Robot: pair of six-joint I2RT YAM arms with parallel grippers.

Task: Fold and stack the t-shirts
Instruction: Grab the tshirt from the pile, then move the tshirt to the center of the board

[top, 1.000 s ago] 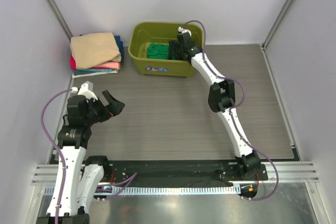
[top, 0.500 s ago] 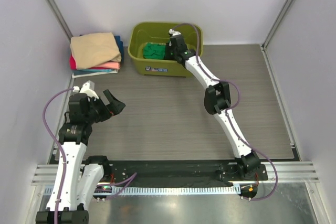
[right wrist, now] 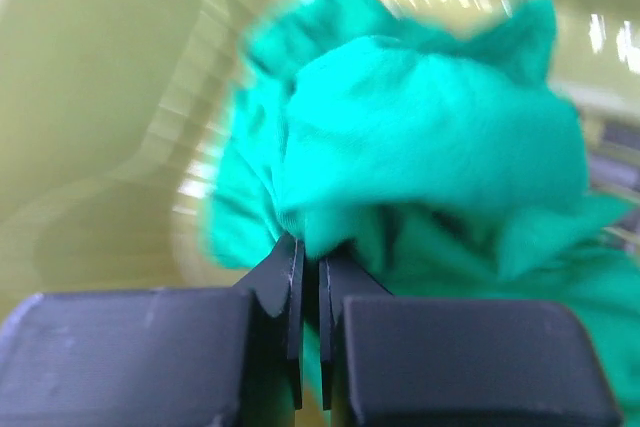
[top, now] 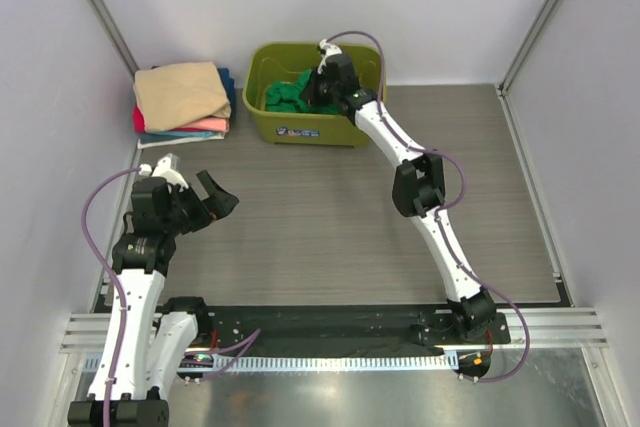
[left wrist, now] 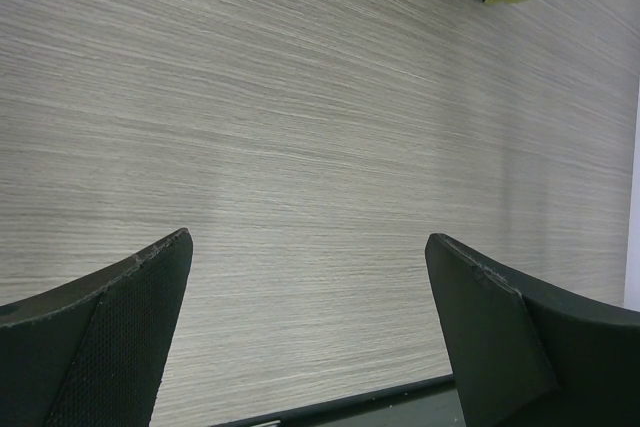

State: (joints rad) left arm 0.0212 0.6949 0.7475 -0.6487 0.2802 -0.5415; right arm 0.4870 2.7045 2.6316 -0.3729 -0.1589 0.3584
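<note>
Green t-shirt (top: pixel 283 95) is seen in the top external view, bunched inside the olive-green bin (top: pixel 300 133) at the far side of the table (top: pixel 320 217) and pinched by the right gripper (top: pixel 318 82). The hold on a raised fold is judged to serve for drawing the cloth out so it can be spread and folded. The right arm is stretched far and leftward, with its wrist tipped into the bin. The folded t-shirts (top: pixel 182 97), tan on top, are stacked at the far left. The left gripper (top: pixel 208 202) is held at the near left above the table, apparently in waiting.

In the left wrist view, the left gripper (left wrist: pixel 310 277) is shown with its fingers (left wrist: pixel 120 317) wide apart over the woodgrain table (left wrist: pixel 300 97), and nothing is held.

In the right wrist view, the right gripper (right wrist: pixel 310 267) is shown with its jaws nearly together, clamped on a fold of the green t-shirt (right wrist: pixel 430 137), against the blurred bin (right wrist: pixel 90 97) wall.
</note>
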